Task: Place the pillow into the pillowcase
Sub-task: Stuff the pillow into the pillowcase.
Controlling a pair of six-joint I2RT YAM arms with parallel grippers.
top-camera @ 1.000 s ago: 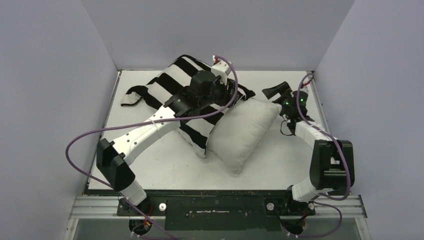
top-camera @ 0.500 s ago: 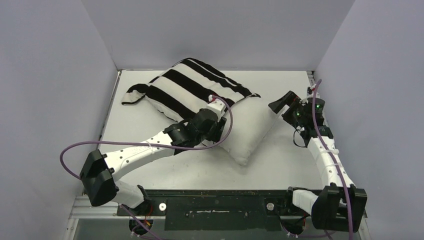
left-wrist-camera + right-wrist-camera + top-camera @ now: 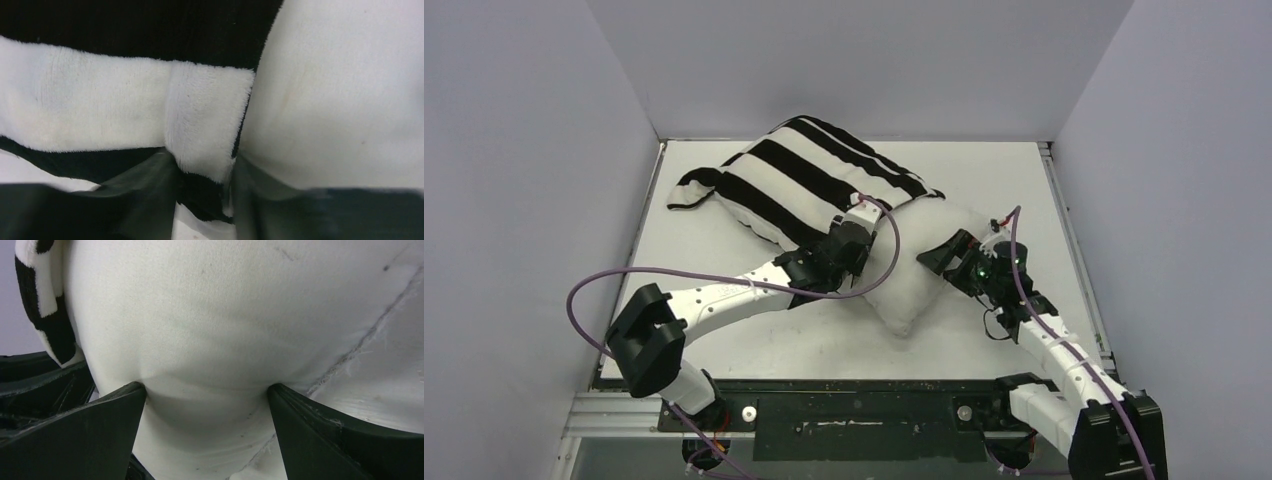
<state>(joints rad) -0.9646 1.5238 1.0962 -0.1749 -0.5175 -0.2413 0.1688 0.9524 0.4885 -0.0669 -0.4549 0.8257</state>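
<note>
The left pincer (image 3: 200, 170) is closed on the pillowcase (image 3: 100, 100), pinching a folded bit of its white-striped hem between both fingers (image 3: 145, 192). Right of that hem, touching it, is the bare off-white pillow (image 3: 340, 100).

The right pincer (image 3: 206, 395) stands wide open, its two dark fingers (image 3: 75, 435) straddling a plump bulge of the pillow (image 3: 225, 315) that swells between them; a striped edge of the pillowcase (image 3: 50, 315) hangs at the far left of that view.

From above, the left pincer (image 3: 854, 235) sits at the pillowcase's (image 3: 804, 170) near right edge and the right pincer (image 3: 941, 255) at the pillow's (image 3: 902, 295) right side. The pillow's far end lies under the striped cloth, while its near corner sticks out bare toward the arms. The pillowcase spreads to the far left across the white tabletop (image 3: 1004, 170).
</note>
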